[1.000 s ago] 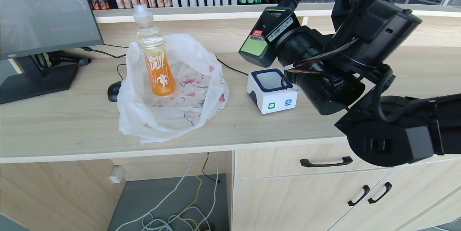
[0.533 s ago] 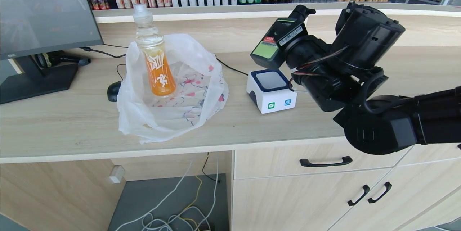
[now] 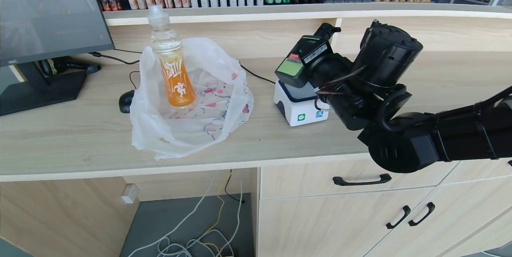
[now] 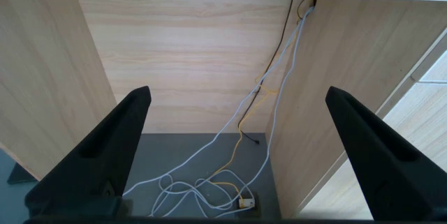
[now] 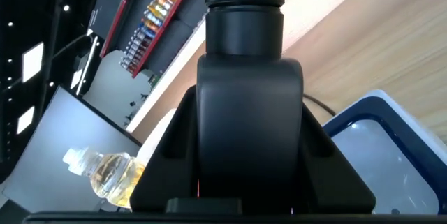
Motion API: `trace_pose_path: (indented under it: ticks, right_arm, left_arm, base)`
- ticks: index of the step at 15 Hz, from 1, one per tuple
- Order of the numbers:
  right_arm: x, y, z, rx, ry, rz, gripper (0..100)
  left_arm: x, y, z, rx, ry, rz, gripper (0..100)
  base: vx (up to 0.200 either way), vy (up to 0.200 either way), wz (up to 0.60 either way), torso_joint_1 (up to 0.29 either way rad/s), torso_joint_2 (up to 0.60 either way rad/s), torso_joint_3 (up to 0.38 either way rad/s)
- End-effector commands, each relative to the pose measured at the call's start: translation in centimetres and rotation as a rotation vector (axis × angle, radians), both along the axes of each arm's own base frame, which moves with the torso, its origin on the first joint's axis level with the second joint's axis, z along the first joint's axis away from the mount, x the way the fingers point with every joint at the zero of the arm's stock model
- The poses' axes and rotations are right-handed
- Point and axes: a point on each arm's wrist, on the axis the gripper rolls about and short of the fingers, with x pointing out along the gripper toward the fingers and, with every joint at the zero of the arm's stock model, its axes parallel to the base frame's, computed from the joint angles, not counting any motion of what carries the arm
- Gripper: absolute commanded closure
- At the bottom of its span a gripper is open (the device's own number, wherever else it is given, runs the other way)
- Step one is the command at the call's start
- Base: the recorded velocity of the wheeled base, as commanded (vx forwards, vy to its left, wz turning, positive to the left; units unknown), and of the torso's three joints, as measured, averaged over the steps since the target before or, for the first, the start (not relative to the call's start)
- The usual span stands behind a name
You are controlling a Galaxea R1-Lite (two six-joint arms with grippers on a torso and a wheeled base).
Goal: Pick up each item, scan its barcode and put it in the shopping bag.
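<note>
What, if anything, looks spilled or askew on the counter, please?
Nothing stands out: the orange bottle stands upright in the shopping bag, the right gripper holds the dark bottle over the scanner, and no spill shows.

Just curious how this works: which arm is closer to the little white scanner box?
Right. Its end effector holds a dark bottle just above the scanner; the left end effector is out in front of the counter, facing the space below it.
</note>
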Motion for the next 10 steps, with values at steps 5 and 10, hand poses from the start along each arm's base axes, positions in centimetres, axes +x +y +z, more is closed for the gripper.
trace_pose_path:
  ticks: [5, 10]
  right_arm:
    - [0.74, -0.54, -1.03, 0.011, 0.032, -0.017, 100]
    - [1.16, -0.47, -1.48, 0.012, 0.041, -0.016, 100]
  left_arm:
    - [0.0, 0.0, 0.0, 0.0, -0.001, 0.001, 0]
    - [0.0, 0.0, 0.0, 0.0, -0.001, 0.001, 0]
  base:
    - [0.0, 0.0, 0.0, 0.0, 0.0, 0.0]
    - [0.0, 0.0, 0.0, 0.0, 0.0, 0.0]
